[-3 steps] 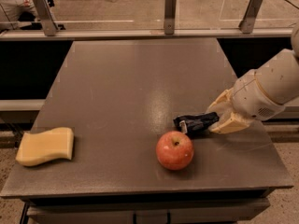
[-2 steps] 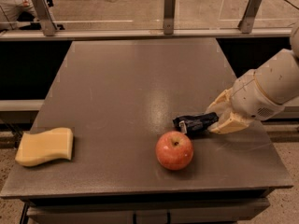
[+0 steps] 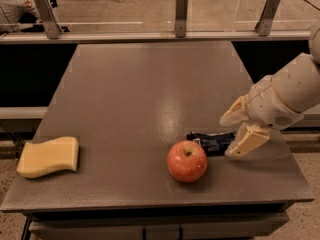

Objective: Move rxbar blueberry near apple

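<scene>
While the yellow sponge [image 3: 47, 156] sits at the lower left of the grey table [image 3: 150, 84], well apart from everything else, the action is crowded into the lower right. The apple [image 3: 187, 160] stands upright just right of centre near the front edge. The rxbar blueberry [image 3: 212, 141] lies flat on the table just beside it, up and to its right, perhaps touching it. The gripper [image 3: 228, 137] is at the bar's right end, low over the table; it has let go of the bar. The placement looks as good as done, so the risk lies in the withdrawal. If the bar's crinkly wrapper catches as the arm lifts, it would be dragged away from the apple. A sideways swing toward the left could knock the apple, which would roll, possibly off the nearby front edge.
</scene>
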